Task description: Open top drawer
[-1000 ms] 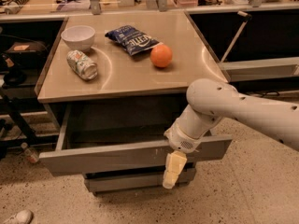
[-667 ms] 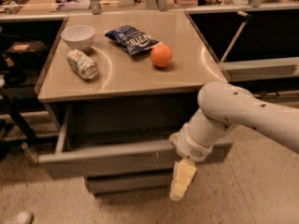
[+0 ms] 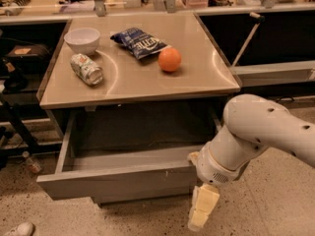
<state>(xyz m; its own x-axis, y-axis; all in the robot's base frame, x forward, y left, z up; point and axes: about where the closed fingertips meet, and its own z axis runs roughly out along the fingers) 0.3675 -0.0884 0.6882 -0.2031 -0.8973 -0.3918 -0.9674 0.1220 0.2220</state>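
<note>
The top drawer (image 3: 118,181) is the wide grey metal one under the tabletop. It stands pulled well out, and its dark inside shows from above. Its flat front faces me, with small pale marks right of centre. My gripper (image 3: 203,214) hangs below the white arm, just in front of the drawer front's right end and slightly lower than it. Its pale yellowish fingers (image 3: 205,204) point down toward the floor. It holds nothing that I can see. A narrower drawer below is mostly hidden behind the open one.
On the tabletop (image 3: 206,77) lie a white bowl (image 3: 82,39), a tipped can (image 3: 86,69), a blue chip bag (image 3: 141,42) and an orange (image 3: 169,59). A speckled floor lies in front. A dark cart (image 3: 15,82) stands at left, and a shelf unit (image 3: 275,73) at right.
The drawer has slid farther out toward me. My arm and gripper have drawn back and to the right, along with the drawer front.
</note>
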